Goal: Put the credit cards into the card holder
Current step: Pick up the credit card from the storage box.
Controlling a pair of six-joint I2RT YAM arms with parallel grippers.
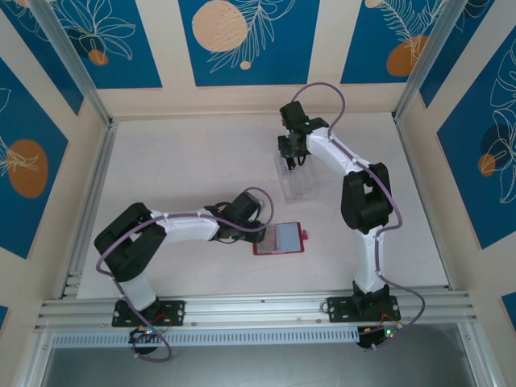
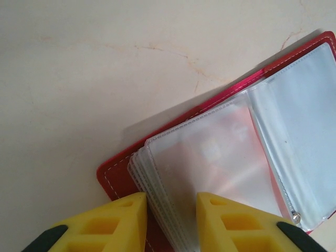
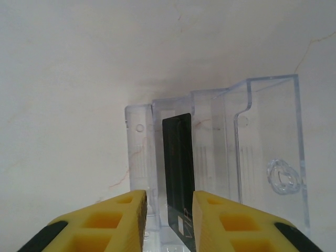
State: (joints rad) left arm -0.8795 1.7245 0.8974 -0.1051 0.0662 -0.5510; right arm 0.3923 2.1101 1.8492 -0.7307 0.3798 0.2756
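So the small flat red leather-like folding card holder is lying open on the pale marbled tabletop, toward the near middle, with its shiny greyish inside facing up. The left gripper is right at the holder's left edge. In the left wrist view its two yellow fingers sit either side of the corner of the stack of clear plastic sleeves. One finger is over the red cover and the other over the sleeves. The jaws are only partly apart, and honestly I can't tell if they're pinching the sleeves or just hovering around them. There's a reddish tint behind the top sleeve, but I can't say whether that's a card or just the cover showing through. Further back and a bit to the right, well apart from the holder, there's a clear transparent plastic tray with slots, and the right gripper is down at its far end. From the right wrist camera, a thin black rectangular plastic credit card stands on edge in one of the tray's slots, right between the yellow fingers. It looks hard up against one finger with a clear gap at the other, so it isn't actually gripped.
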